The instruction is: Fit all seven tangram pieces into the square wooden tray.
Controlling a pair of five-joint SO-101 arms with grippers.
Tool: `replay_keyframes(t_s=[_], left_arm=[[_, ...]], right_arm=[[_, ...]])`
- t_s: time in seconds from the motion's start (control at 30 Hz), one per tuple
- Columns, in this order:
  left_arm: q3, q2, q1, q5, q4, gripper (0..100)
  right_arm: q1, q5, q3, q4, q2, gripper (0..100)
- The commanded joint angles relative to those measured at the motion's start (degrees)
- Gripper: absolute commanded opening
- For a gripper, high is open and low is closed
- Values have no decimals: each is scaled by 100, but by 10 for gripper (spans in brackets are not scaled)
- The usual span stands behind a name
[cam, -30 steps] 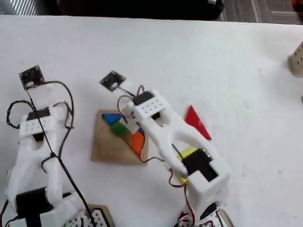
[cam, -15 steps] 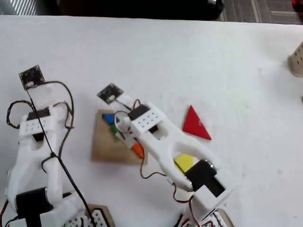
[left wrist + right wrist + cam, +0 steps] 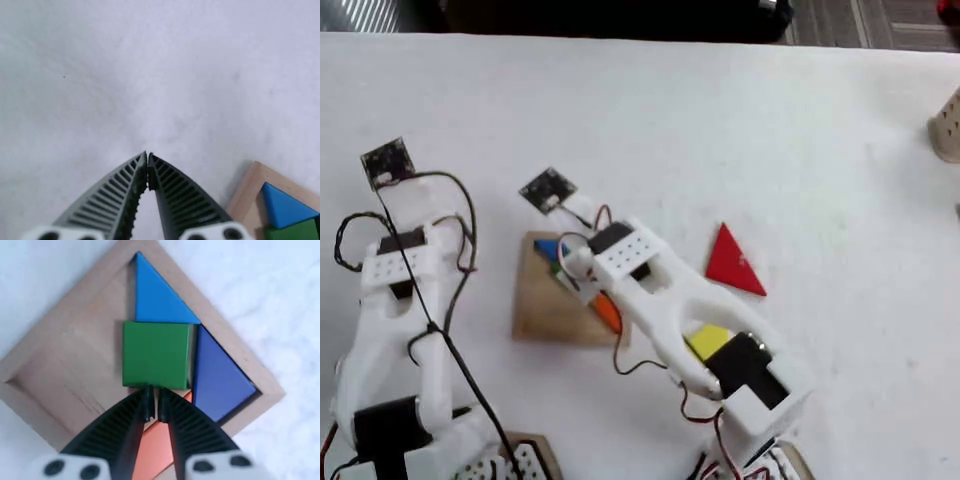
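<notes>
Though our ribbed right pincer (image 3: 154,407) is nearly closed and empty, it sits at the edge of the smooth green square (image 3: 156,355) inside the wooden tray (image 3: 65,370). Our left pincer (image 3: 148,167) is closed, the tray's corner beside it.

table (image 3: 740,110): white, matte | beyond far edge: dark, possibly floor (image 3: 620,15)

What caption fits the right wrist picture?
The right gripper hovers at the green square inside the wooden tray.
</notes>
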Motion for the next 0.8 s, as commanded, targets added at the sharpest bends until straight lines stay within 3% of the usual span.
replay_keyframes(t_s=[0.0, 0.23, 0.47, 0.77], left_arm=[[-246, -22, 119, 26, -105, 24], [-255, -22, 119, 26, -114, 24], [-264, -22, 110, 26, -132, 24], [-264, -22, 119, 26, -132, 24]], right_arm=[[-75, -9, -308, 330, -180, 18], [-22, -62, -237, 840, -796, 18], [-681, -932, 255, -66, -804, 19], [-848, -941, 308, -1068, -198, 21]])
